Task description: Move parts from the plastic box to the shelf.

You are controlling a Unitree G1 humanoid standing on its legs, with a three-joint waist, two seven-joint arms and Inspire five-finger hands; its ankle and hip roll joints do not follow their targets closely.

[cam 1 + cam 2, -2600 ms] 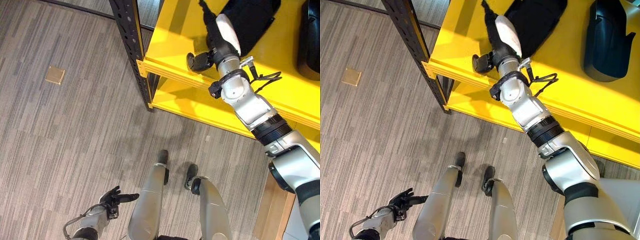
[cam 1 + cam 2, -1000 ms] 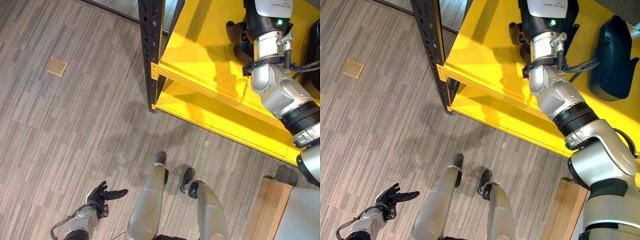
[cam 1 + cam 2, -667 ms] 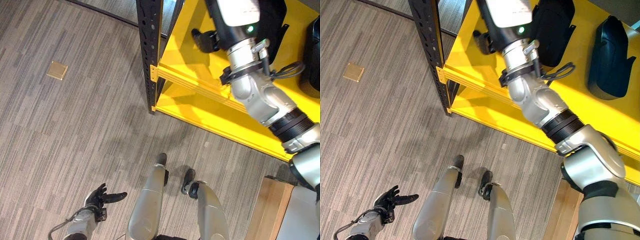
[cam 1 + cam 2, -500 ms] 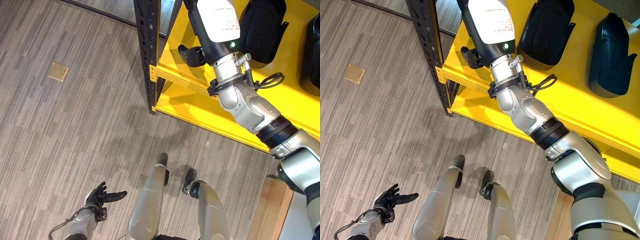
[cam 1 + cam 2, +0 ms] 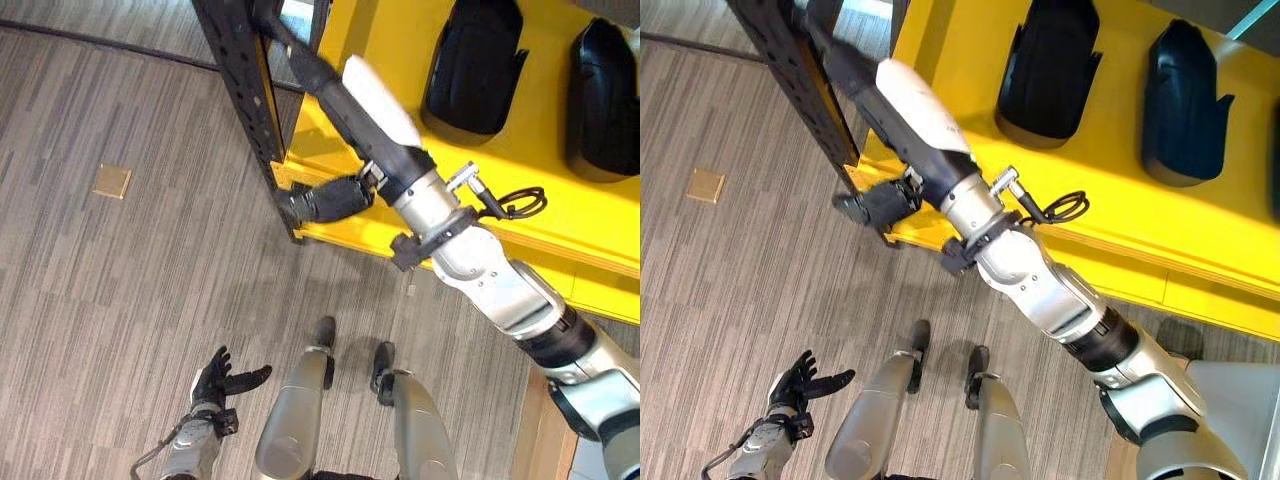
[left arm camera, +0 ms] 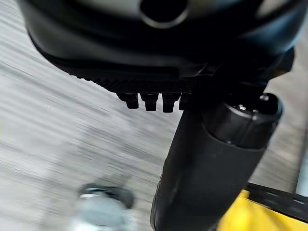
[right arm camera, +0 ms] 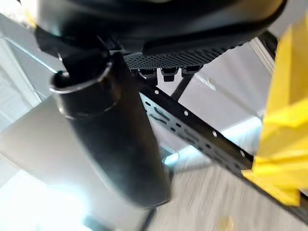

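Observation:
Two dark moulded parts (image 5: 475,65) (image 5: 605,85) lie side by side on the yellow shelf (image 5: 560,215); nothing touches them. My right hand (image 5: 375,110) reaches up and left past the shelf's front corner, along the black upright post (image 5: 235,70). Its fingers are straight and its thumb (image 5: 325,198) sticks out by the post; it holds nothing. The right wrist view agrees: a bare thumb (image 7: 110,134) with the post (image 7: 192,130) behind it. My left hand (image 5: 215,380) hangs low over the floor at the lower left, fingers spread and holding nothing.
A lower yellow shelf board (image 5: 600,295) runs under the upper one. The black post stands at the shelf's left corner. A small brass plate (image 5: 112,181) is set in the grey striped floor at the left.
My right hand has drawn back off the shelf and swung left to the post, leaving the dark part lying there. The view has shifted. The left hand moved too.

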